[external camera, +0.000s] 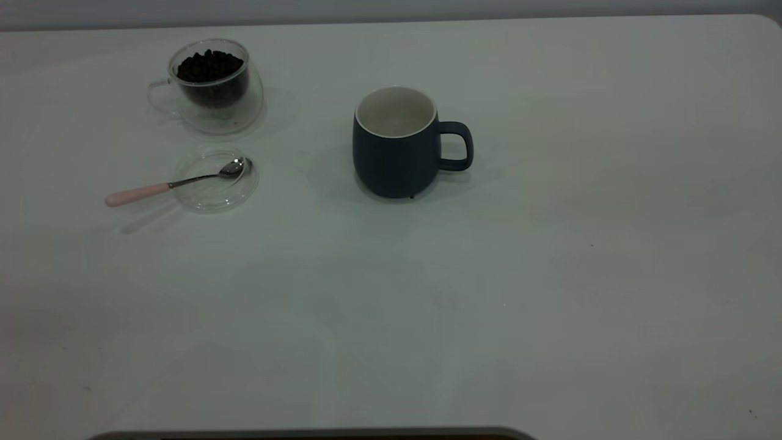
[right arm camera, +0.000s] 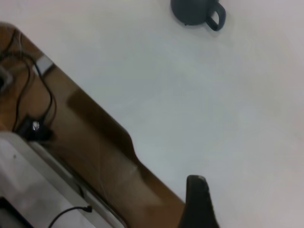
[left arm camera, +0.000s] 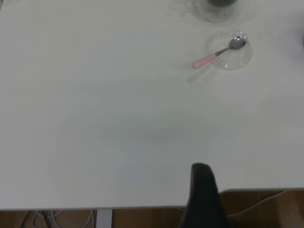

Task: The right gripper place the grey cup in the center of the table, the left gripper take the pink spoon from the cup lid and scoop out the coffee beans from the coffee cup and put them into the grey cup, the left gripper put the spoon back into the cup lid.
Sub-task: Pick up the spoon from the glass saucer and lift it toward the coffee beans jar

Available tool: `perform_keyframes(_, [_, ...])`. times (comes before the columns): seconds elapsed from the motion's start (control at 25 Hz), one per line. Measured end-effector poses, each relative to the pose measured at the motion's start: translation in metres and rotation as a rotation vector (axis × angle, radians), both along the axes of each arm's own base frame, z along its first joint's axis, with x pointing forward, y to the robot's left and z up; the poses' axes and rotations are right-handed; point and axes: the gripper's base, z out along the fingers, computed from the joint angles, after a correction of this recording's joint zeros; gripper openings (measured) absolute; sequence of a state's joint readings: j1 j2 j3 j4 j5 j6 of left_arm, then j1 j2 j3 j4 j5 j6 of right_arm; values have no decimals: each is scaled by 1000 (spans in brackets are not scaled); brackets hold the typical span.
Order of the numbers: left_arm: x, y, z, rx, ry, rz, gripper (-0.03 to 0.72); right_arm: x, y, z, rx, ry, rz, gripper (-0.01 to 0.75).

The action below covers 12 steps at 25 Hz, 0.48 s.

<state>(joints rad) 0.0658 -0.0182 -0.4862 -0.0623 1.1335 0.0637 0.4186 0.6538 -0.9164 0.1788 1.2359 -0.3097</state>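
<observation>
Left gripper (left arm camera: 203, 197), right gripper (right arm camera: 199, 202) at near table (external camera: 391, 318) edge; claw state: cannot tell. Grey cup (external camera: 396, 143) centre, handle toward 3 o'clock. At 9 o'clock: pink spoon (external camera: 174, 183) bowl in cup lid (external camera: 215, 181). At 10 o'clock: coffee cup (external camera: 211, 85) holding coffee beans (external camera: 209, 66).

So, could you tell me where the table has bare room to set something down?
The table is bare along its whole near half and to the right of the grey cup. A narrower strip lies between that cup and the cup lid. It is crowded far left, where the coffee cup, lid and pink spoon cluster.
</observation>
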Motion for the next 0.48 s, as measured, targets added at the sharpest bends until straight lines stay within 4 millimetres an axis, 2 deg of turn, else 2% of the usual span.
perform_keyframes(0.2, [0, 0, 0, 0, 0, 0, 587, -42, -22, -17, 78, -93, -117, 588])
perform_keyframes(0.48, [0, 0, 0, 0, 0, 0, 587, -71, -33, -31, 107, -215, -339, 588])
